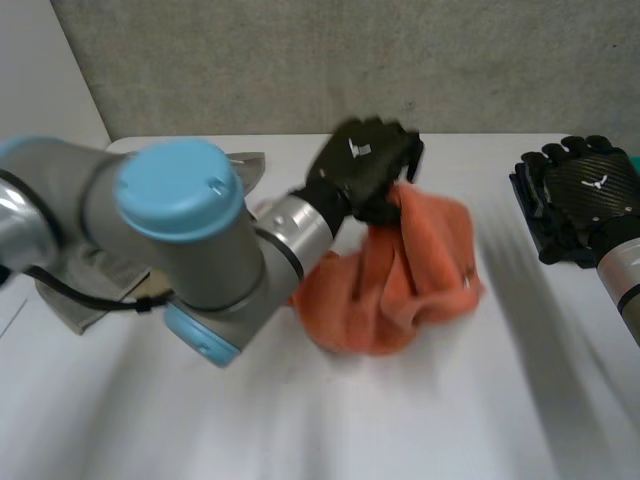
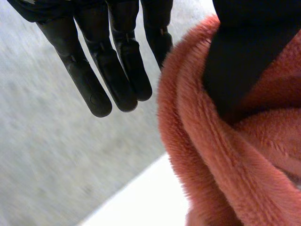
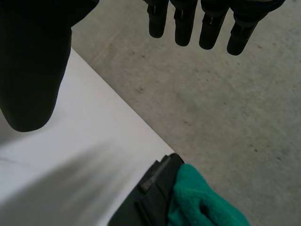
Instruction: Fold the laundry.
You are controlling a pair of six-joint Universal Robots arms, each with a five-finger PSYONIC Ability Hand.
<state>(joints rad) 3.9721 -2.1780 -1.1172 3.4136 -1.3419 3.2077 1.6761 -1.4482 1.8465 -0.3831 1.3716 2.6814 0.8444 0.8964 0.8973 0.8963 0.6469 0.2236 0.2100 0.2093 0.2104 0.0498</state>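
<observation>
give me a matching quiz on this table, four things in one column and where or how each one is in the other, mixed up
Things:
1. orange towel
2. green cloth
3. grey cloth
4. right hand

Place or state:
a. fingers straight, holding nothing
b. partly behind the left arm
c. bunched up, its top at the left hand
d. right beside the black tray

Pairs: 1-c, 2-d, 3-b, 4-a
</observation>
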